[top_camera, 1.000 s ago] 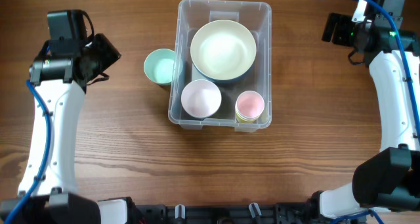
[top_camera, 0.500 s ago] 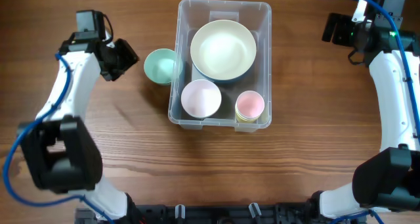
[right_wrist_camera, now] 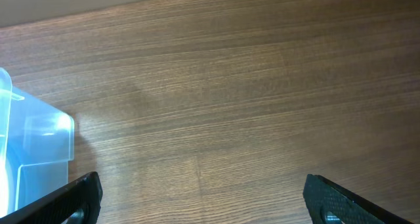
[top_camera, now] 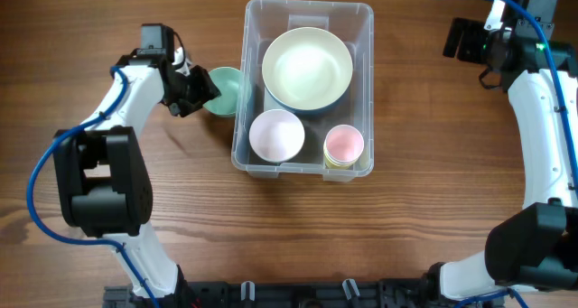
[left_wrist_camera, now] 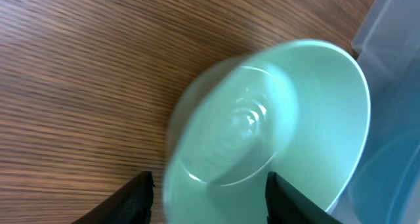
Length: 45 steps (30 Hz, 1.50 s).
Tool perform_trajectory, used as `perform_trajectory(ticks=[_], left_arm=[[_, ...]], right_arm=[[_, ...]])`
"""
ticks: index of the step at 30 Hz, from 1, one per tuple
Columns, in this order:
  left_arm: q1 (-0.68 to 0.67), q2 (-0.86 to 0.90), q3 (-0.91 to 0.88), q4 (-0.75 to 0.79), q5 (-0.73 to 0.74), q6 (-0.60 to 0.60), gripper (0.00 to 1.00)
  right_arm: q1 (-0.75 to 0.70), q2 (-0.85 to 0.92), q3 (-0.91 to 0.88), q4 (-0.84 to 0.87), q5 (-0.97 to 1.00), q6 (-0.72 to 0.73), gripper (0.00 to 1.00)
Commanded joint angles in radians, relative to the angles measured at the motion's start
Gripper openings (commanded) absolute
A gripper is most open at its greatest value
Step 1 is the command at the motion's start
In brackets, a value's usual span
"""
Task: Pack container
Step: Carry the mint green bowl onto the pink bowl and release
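Note:
The clear container (top_camera: 306, 14) stands at the table's top middle. It holds a large pale bowl (top_camera: 307, 69), a pink bowl (top_camera: 276, 135) and a pink cup (top_camera: 344, 145). A mint green bowl (top_camera: 230, 90) sits on the table against the container's left wall. My left gripper (top_camera: 200, 93) is open at the bowl's left rim, its fingers astride the rim in the left wrist view (left_wrist_camera: 209, 198), where the mint bowl (left_wrist_camera: 262, 125) fills the middle of the frame. My right gripper (top_camera: 456, 39) is open and empty at the far right, over bare wood (right_wrist_camera: 200, 198).
The container's corner (right_wrist_camera: 36, 152) shows at the left of the right wrist view. The rest is brown wooden table (top_camera: 298, 236).
My left arm has swung right, from the table's left side up to the mint bowl. The right arm has not moved.

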Motion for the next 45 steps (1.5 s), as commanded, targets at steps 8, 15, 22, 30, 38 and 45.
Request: perform_trajectory(ticks=[8,15,22,30,38,45], left_arm=[[-0.015,0.014,0.012,-0.018,-0.106,0.030,0.11],[0.001,-0.005,0.013,-0.024,-0.146,0.032,0.04],[0.090,-0.180,0.014,-0.066,-0.151,-0.074,0.04],[0.074,-0.451,0.014,-0.169,-0.151,-0.080,0.04],[-0.085,-0.605,0.014,-0.255,-0.151,-0.104,0.04],[-0.238,-0.576,0.013,-0.335,-0.151,-0.130,0.04]], right_arm=[[0.002,0.011,0.004,0.003,0.013,0.013,1.00],[0.002,0.011,0.004,0.003,0.013,0.014,1.00],[0.002,0.011,0.004,0.003,0.013,0.014,1.00],[0.002,0.011,0.004,0.003,0.013,0.014,1.00],[0.002,0.011,0.004,0.003,0.013,0.014,1.00],[0.002,0.011,0.004,0.003,0.013,0.014,1.00]])
